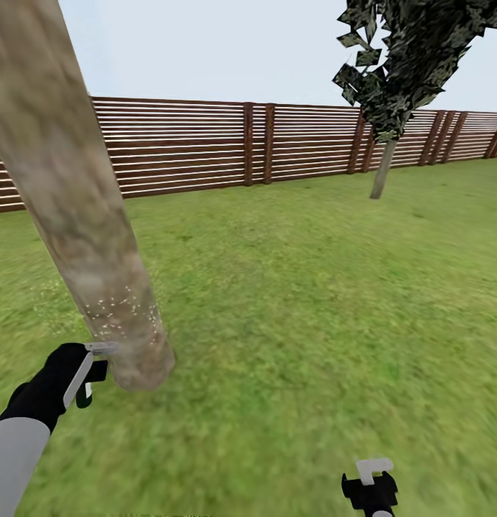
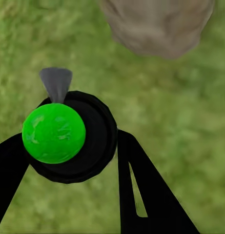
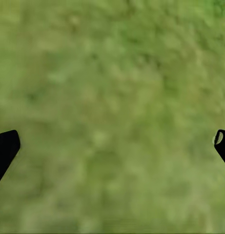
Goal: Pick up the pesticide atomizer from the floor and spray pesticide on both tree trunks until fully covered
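A thick pale tree trunk point(image 1: 76, 215) leans across the left of the head view, and its base point(image 2: 158, 24) is close in the left wrist view. Whitish specks of pesticide point(image 1: 123, 309) dot the bark low down. My left gripper point(image 1: 94, 366) is beside the trunk's foot, shut on the pesticide atomizer point(image 2: 68, 136), a round black bottle with a green top and a grey nozzle towards the trunk. A second tree point(image 1: 392, 79) with dark blocky leaves stands far off at the right. My right gripper point(image 1: 370, 481) hangs open over the grass, its fingertips point(image 3: 5, 146) wide apart. The floor is in view.
Green lawn point(image 1: 313, 323) spreads in every direction around me. A reddish-brown slatted fence point(image 1: 277, 143) closes off the far side. The near trunk stands right against my left arm, while open grass lies to the right of it.
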Motion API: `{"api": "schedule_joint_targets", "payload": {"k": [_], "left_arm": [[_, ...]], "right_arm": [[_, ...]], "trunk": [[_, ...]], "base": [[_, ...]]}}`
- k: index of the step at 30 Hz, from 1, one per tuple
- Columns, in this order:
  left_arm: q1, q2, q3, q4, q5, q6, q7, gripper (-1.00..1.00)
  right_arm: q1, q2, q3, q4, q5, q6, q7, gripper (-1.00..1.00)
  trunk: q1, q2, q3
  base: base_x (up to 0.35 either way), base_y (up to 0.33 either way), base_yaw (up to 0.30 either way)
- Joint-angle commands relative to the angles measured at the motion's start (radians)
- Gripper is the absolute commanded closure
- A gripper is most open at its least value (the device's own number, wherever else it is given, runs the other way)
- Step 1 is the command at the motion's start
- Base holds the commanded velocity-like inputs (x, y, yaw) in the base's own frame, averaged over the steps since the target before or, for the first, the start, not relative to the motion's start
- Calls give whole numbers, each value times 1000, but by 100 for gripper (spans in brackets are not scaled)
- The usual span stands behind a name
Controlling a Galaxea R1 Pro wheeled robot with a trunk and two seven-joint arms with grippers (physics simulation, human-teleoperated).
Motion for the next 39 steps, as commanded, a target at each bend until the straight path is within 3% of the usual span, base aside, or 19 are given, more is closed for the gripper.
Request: {"api": "schedule_joint_targets", "payload": {"k": [1,9,12,15,39], "left_arm": [[0,0,0,-1,9,3,8,100],[0,-8,1,-1,17,3,4,100],[-1,-8,0,-3,54,3,4,100],[0,-9,-1,-3,62,3,3,100],[0,-10,-1,-2,68,3,2,100]], "right_arm": [[-1,0,7,1,6,1,-8,-100],[-1,0,7,1,6,1,-8,-100],[-1,0,7,1,6,1,-8,-100],[-1,0,7,1,6,1,-8,-100],[-1,0,7,1,6,1,-8,-100]], "trunk": [[0,0,-1],[0,0,-1],[0,0,-1],[0,0,-1],[0,0,-1]], "base": [[0,0,270],[0,-24,277],[0,-243,278],[0,-267,216],[112,-269,8]]}}
